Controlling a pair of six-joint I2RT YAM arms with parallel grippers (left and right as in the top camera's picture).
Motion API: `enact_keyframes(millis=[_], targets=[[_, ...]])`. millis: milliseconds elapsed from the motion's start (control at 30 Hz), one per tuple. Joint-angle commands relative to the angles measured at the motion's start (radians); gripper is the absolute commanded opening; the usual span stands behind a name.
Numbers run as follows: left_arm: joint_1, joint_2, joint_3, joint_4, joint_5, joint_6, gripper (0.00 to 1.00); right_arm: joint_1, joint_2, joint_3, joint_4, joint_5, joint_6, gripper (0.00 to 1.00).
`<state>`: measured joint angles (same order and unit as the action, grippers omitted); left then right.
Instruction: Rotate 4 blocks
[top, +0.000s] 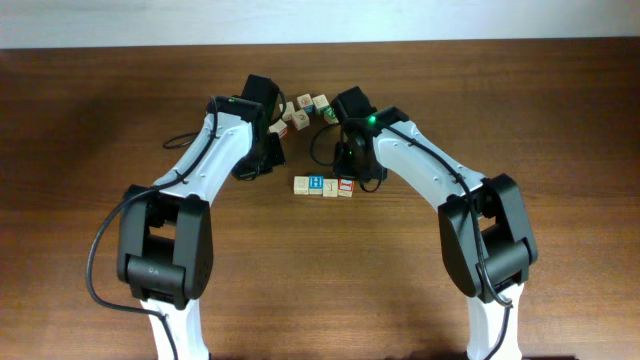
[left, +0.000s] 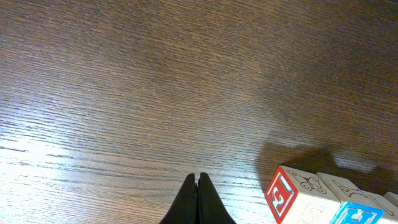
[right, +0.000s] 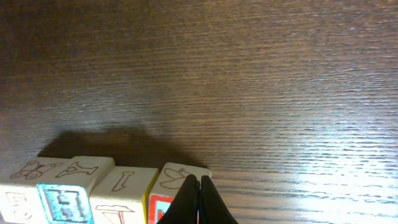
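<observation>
Right gripper (right: 198, 200) has its jaws pressed together, the tip at the red-framed cube (right: 171, 180); contact is unclear. The red I cube (right: 124, 183) and blue H cube (right: 62, 202) sit left of the jaws. Better to nudge a corner off-centre, since smooth pale wood slides on the grained table (right: 261, 74). Left gripper (left: 198, 199) is likewise pressed together and holds nothing, with a red-E cube (left: 283, 194) to its right

Your left arm (top: 215, 150) and right arm (top: 425, 165) both reached forward from their bases and angled inward, so their far ends sat close together, not touching. Your left fingers (left: 186, 204) were pressed flat together with nothing between them. Your right fingers (right: 210, 202) were closed tip to tip the same way.
</observation>
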<state>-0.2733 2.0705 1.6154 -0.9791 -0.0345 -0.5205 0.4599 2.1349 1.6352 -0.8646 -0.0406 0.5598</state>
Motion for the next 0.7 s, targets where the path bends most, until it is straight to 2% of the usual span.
enact_keyframes(millis=[0, 267, 667], targets=[[0.003, 0.013, -0.001, -0.001, -0.007, 0.002, 0.01, 0.006, 0.011, -0.003, 0.002, 0.001, -0.014, 0.04], [0.003, 0.013, -0.001, -0.002, -0.007, 0.002, 0.01, -0.015, 0.014, -0.003, -0.033, 0.051, 0.051, 0.04], [0.003, 0.013, -0.001, -0.002, -0.007, 0.002, 0.01, 0.019, 0.015, -0.003, -0.058, 0.023, 0.016, 0.04]])
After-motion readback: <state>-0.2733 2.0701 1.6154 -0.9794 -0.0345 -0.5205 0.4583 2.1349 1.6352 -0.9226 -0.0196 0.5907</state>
